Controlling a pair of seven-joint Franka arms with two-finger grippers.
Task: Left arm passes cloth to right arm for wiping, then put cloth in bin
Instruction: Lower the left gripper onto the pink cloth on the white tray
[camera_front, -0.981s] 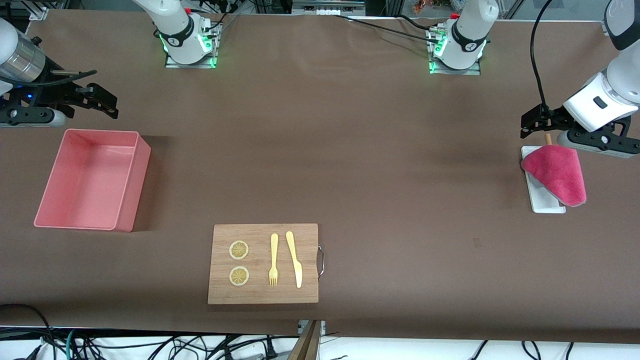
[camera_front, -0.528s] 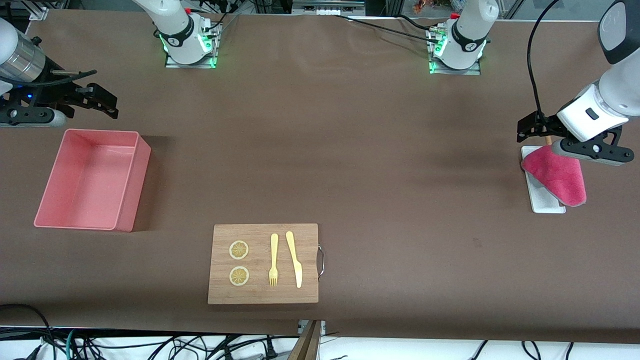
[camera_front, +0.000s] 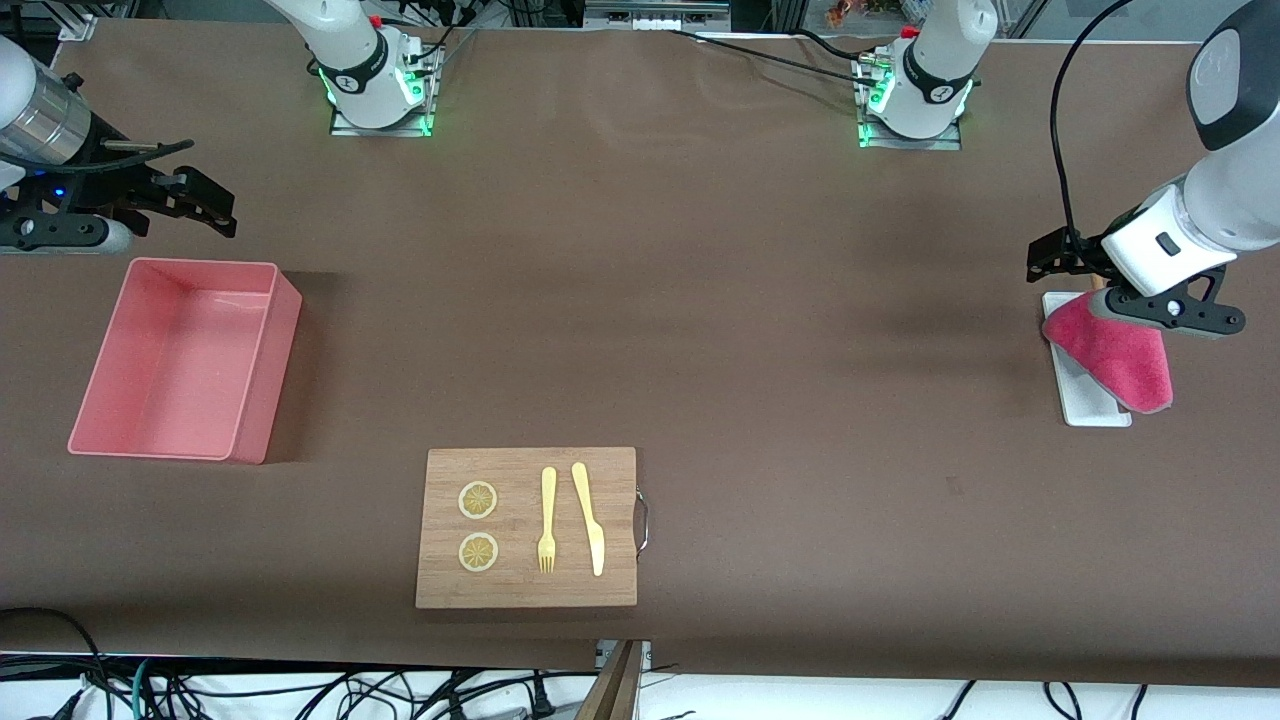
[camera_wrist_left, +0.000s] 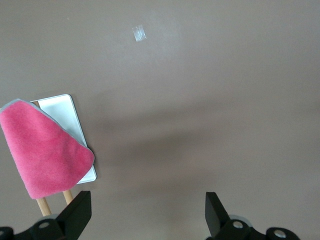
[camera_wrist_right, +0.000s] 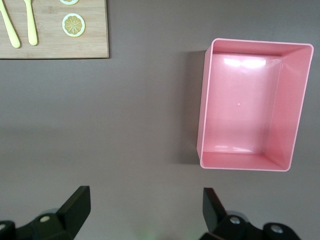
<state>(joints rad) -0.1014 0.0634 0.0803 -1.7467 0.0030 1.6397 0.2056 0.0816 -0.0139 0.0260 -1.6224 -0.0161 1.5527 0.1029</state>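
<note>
The magenta-red cloth (camera_front: 1115, 355) (camera_wrist_left: 42, 155) lies draped over a small white tray (camera_front: 1085, 405) (camera_wrist_left: 62, 112) at the left arm's end of the table. Two wooden sticks (camera_wrist_left: 44, 206) poke out from under it. My left gripper (camera_front: 1052, 258) (camera_wrist_left: 148, 210) hangs open in the air over the tray's edge, with only bare table between its fingers and the cloth off to one side. The pink bin (camera_front: 270, 370) (camera_wrist_right: 202, 100) stands empty at the right arm's end. My right gripper (camera_front: 205, 205) (camera_wrist_right: 145, 205) waits open above the table beside the bin.
A wooden cutting board (camera_front: 525, 590) (camera_wrist_right: 95, 30) lies near the front edge in the middle. It carries two lemon slices (camera_front: 478, 500), a yellow fork (camera_front: 547, 520) and a yellow knife (camera_front: 590, 520). Brown table spreads between board, bin and tray.
The left arm has swung its gripper a little toward the middle of the table and down over the tray's edge. The cloth, bin and right arm have not moved.
</note>
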